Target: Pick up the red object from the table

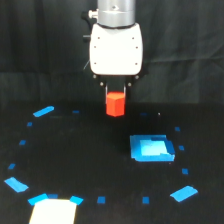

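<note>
The red object is a small red-orange stubby block. It sits between the dark fingers of my gripper, right under the white gripper body. The jaws stand closed against the block's upper sides. The block hangs over the far middle of the black table. It seems to be off the surface, though no shadow shows how high. The dark fingertips are hard to make out against the black background.
A flat blue square pad lies in front of the block, toward the exterior view's right. Small blue tape marks form a ring, with larger ones on the left and on the right. A pale patch sits at the bottom left edge.
</note>
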Controlling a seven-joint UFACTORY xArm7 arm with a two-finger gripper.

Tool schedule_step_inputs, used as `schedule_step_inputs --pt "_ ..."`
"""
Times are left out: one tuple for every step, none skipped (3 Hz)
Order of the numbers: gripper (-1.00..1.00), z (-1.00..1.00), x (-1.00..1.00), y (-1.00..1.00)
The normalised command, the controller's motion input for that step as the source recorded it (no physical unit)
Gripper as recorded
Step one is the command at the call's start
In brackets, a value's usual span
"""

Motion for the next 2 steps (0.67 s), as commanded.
schedule_step_inputs --pt "-1.0 0.06 -0.37 0.25" --pt "-0.97 -0.11 0.01 0.09"
